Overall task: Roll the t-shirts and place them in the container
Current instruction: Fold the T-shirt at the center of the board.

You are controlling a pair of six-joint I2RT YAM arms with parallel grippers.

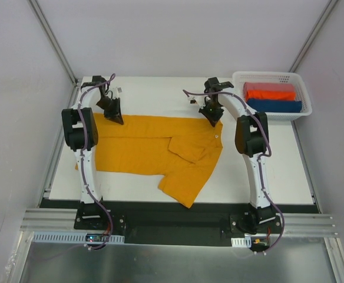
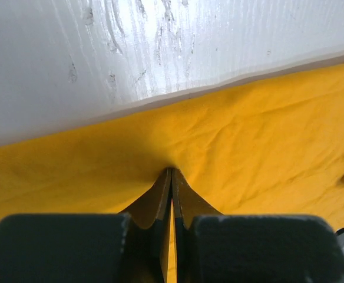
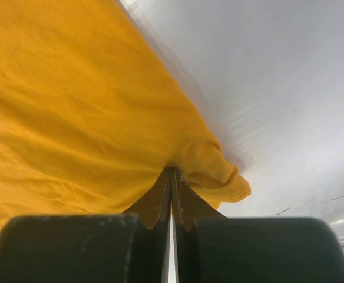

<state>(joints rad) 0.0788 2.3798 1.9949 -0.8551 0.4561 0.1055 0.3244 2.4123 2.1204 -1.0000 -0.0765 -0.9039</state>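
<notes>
A mustard-orange t-shirt (image 1: 154,150) lies spread on the white table (image 1: 160,94), with one part folded over near its right end and a small white tag (image 1: 218,137). My left gripper (image 1: 114,116) is shut on the shirt's far edge at the left. In the left wrist view the tips (image 2: 172,172) pinch a small peak of the cloth (image 2: 248,153). My right gripper (image 1: 212,118) is shut on the far edge at the right. In the right wrist view the tips (image 3: 172,171) pinch the cloth (image 3: 72,106) beside a bunched hem.
A white mesh basket (image 1: 270,75) stands at the back right and holds three rolled shirts: red, orange and dark blue. A black strip runs along the table's near edge by the arm bases.
</notes>
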